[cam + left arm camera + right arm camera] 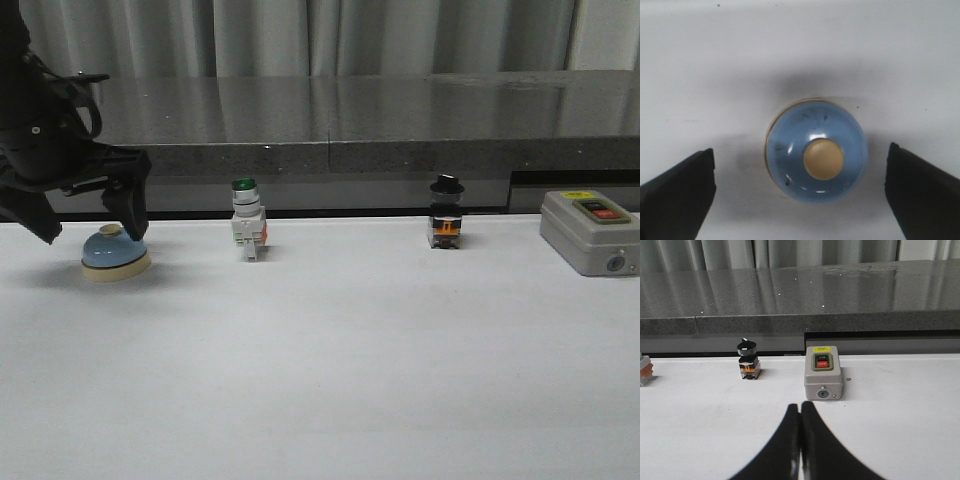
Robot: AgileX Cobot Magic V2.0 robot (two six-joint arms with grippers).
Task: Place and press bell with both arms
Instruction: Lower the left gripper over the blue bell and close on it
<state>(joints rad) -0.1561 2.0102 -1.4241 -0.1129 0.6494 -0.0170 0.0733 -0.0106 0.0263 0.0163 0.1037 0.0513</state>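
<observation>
**Left hand straddles the bell at the table's far-left edge**

The bell [115, 254] sits on the white table [330, 370] close to its left edge and toward the far side, its blue dome upright on the cream base with the knob pointing straight up. The left hand [90, 215] hangs directly above it, spread wide: in the front view one finger comes down just beside the dome on its inner side and the other reaches down on the outer side, toward the table's left edge. The left wrist view shows the same from above, with the bell [816, 157] lying between the two fingertips [677, 192] and bare table showing on either side of the dome, so neither touches it yet.

The relation that matters: the bell is squarely under and between the left fingers, its axis vertical, so the hand would only need to drop and close across the dome's width.

The right hand [800, 440] is far from it, its fingers pressed together and holding nothing, pointing at the grey box [823, 372] near the table's right edge. The green-capped switch [246, 220] and a black-knobbed switch [446, 212] stand along the far edge between the two. The left arm is clearly the nearer one.
</observation>
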